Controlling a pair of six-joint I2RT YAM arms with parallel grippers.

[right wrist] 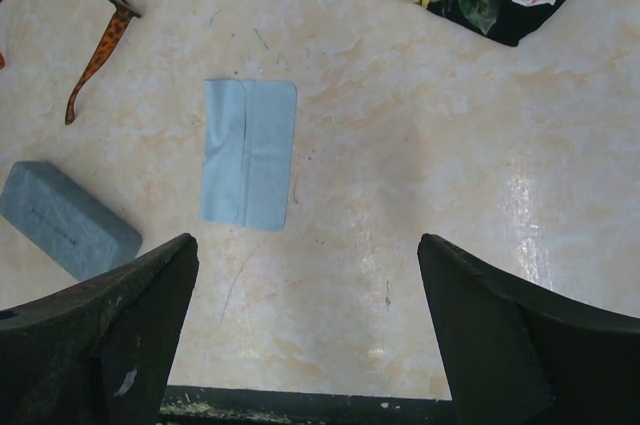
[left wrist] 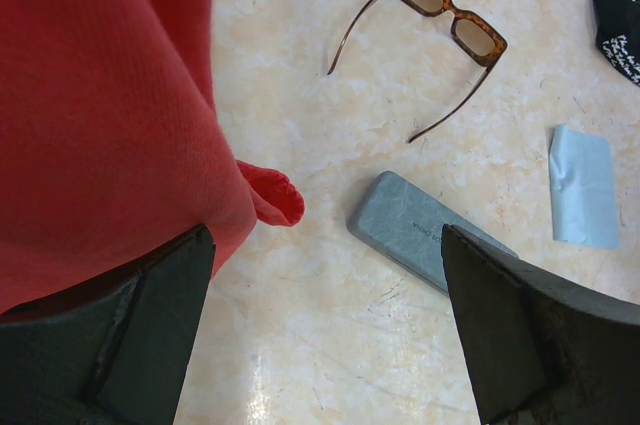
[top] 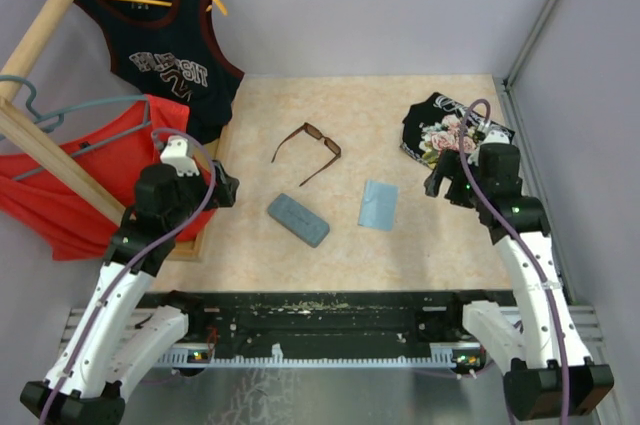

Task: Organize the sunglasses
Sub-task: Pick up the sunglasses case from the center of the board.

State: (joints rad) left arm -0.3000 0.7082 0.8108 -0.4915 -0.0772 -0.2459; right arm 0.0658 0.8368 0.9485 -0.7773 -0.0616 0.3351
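Item, nearest: left jaws and right jaws, both standing wide apart, gripping nothing. Item: sunglasses (top: 322, 141), lying with temples unfolded at upper centre of the top view, apart from the closed case (top: 297, 219) and the cloth (top: 378, 205). Risks I am weighing: red garment (left wrist: 100, 95) hanging beside the left jaws and snagging them; thin temples slipping or bending under a pinch. Surface (top: 420, 245): pale, marbled, glaring slightly. Room: grey walls (top: 400, 5) closing it in.
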